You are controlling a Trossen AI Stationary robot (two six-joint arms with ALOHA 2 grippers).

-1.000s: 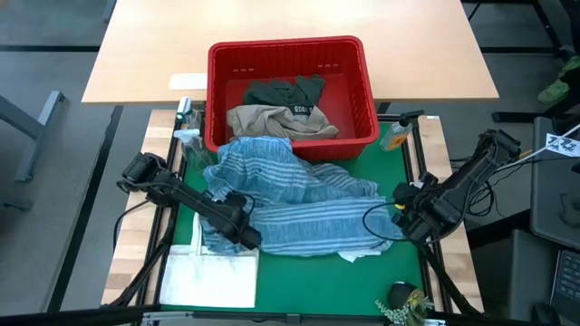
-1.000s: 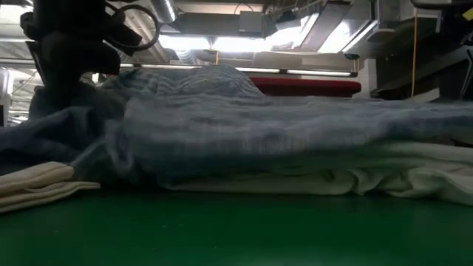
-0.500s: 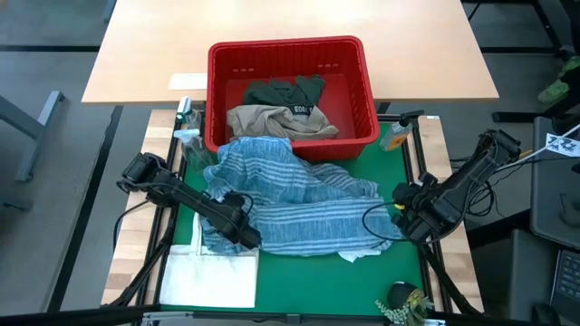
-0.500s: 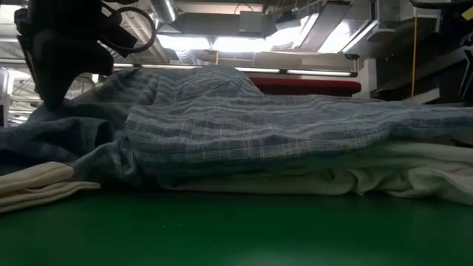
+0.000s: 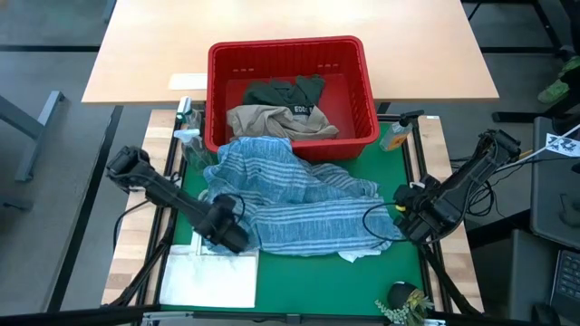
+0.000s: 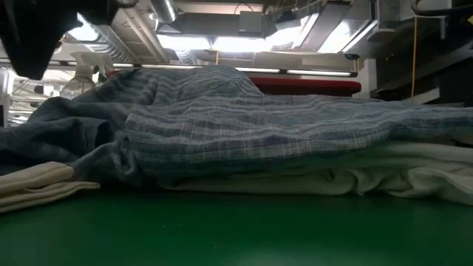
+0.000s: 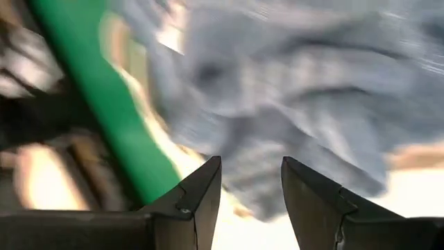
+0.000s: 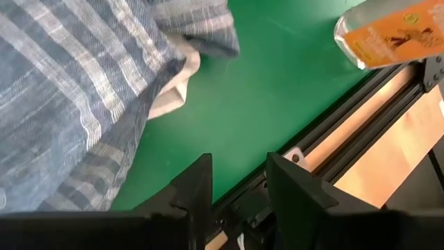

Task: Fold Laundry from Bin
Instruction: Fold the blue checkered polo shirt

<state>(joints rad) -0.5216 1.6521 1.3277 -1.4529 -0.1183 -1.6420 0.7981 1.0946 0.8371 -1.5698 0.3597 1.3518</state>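
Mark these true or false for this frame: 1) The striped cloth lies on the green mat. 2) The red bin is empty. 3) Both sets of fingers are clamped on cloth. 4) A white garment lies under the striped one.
1) True: the striped cloth is spread over the green mat.
2) False: the red bin holds a tan garment and a dark green one.
3) False: the left gripper and right gripper have fingers apart, holding nothing.
4) True: the white garment shows beneath it.

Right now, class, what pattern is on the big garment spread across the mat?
Blue-and-white stripes on the garment, clearest in the high view.
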